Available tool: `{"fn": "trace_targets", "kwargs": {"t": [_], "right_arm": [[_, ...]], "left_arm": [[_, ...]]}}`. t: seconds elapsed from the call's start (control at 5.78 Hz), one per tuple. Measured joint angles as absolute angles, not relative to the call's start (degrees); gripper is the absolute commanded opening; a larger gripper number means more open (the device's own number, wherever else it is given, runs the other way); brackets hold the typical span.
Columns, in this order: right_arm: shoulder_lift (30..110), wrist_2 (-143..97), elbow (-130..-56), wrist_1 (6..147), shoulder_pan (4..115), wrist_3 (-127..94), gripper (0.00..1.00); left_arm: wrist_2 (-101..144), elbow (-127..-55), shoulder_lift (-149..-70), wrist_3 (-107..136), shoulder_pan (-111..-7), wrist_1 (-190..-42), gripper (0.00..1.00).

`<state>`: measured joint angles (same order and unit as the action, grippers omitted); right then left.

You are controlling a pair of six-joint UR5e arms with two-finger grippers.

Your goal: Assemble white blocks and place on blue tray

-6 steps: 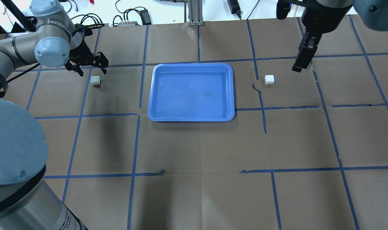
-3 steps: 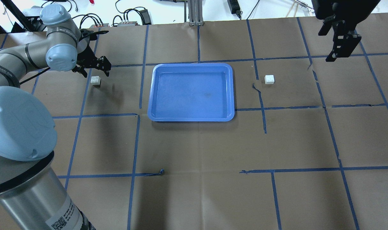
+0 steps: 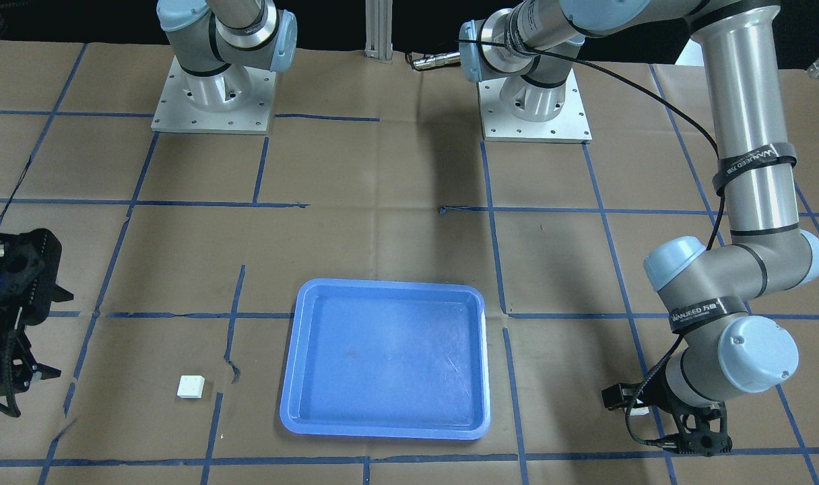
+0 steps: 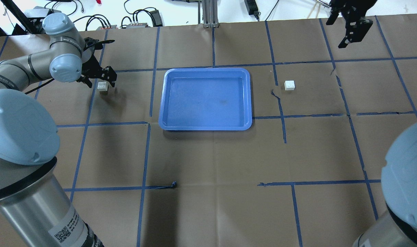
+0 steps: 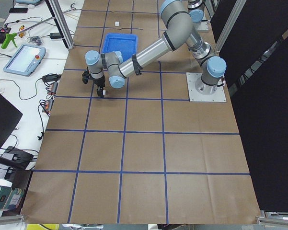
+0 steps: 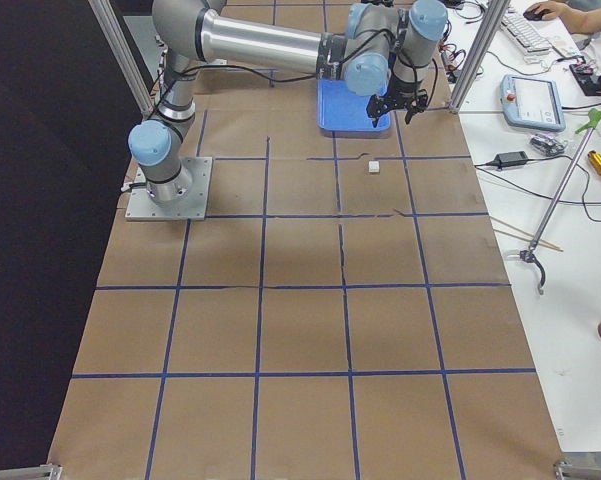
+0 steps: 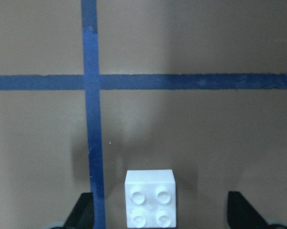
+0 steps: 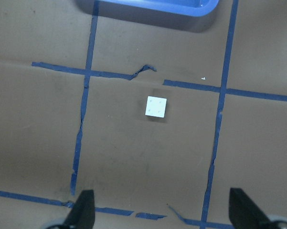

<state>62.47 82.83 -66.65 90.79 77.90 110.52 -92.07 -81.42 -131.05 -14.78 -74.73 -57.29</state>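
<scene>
The brown paper-covered surface (image 4: pixel 208 212), gridded with blue tape, filled most of what I could see. Two grey and pale-blue robot arms reached over it. The left arm (image 4: pixel 20 68) was bent down low, and the right arm (image 6: pixel 270 40) stretched out higher.

The shallow, glossy blue plastic tray (image 4: pixel 205 99), with rounded corners and a raised rim, lay flat on the paper. Both bricks sat outside it, one on either side.

The black left gripper (image 4: pixel 101 81) was down close to the paper. Its fingers (image 7: pixel 83 214) were spread wide, one on each side of a brick, and the wrist camera showed a clear gap on both sides, so they touched nothing. The black right gripper (image 4: pixel 350 29) hung high, well apart from the other brick. Its fingers (image 8: pixel 83 212) were also spread wide and held nothing.

The left white block (image 4: pixel 103 85), a tiny square plastic brick with four round studs on top, stood on the robot's left of the tray, just beside a tape line. The right white block (image 4: pixel 289 85), of the same kind and also studs up, sat alone on the tray's other side, near a torn bit of tape.
</scene>
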Motion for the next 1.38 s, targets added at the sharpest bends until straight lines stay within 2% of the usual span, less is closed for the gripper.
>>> {"fn": "trace_targets", "kwargs": {"t": [0.52,0.69,0.87,1.38], "right_arm": [[56.0,71.1,-69.8,94.7,77.0,110.5,1.00],[55.5,67.7,-73.2,96.7,75.9,110.3,1.00],[55.4,65.8,-77.4,100.9,74.9,109.7,1.00],[54.7,63.5,-87.4,113.0,74.0,106.1,1.00]], "left_arm": [[-92.0,-81.6,-131.3,-14.8,-74.6,-57.4,0.17],[-91.9,-81.7,-130.9,-14.8,-74.6,-57.5,0.05],[-91.8,-81.7,-130.6,-14.9,-74.6,-57.8,0.00],[-91.9,-82.4,-127.2,-26.8,-74.9,-62.5,0.00]]}}
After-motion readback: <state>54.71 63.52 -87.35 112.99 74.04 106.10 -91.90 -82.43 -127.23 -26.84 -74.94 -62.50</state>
